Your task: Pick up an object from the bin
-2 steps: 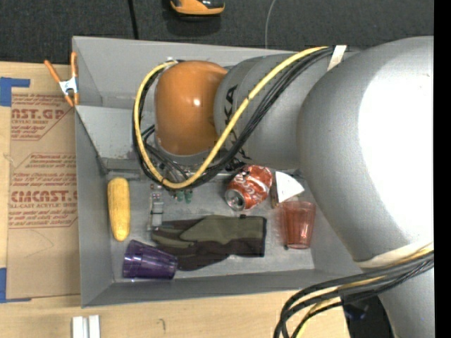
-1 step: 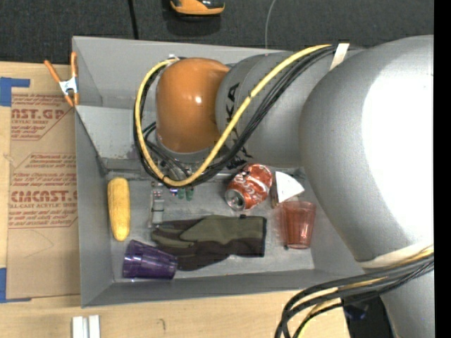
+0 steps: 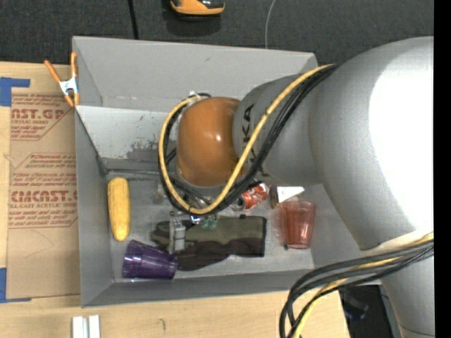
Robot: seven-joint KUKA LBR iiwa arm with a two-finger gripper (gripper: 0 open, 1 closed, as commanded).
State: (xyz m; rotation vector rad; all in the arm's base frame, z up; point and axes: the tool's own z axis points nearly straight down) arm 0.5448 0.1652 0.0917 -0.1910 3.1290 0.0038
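My gripper [image 3: 177, 236] reaches down from under the arm's wrist to the front of the bin. Its tip is at the left end of a dark olive cloth-like thing [image 3: 232, 238] that lies flat along the front wall. Just left of and below the tip, a purple plastic cup [image 3: 146, 263] lies on its side in the front left corner. A yellow corn cob [image 3: 118, 208] lies lengthwise by the left wall, apart from the gripper.
A clear red cup [image 3: 297, 224] stands at the right of the bin, with a white card [image 3: 289, 192] and a small red and white thing [image 3: 256, 196] beside it. The arm and its orange cover hide the bin's middle and back right.
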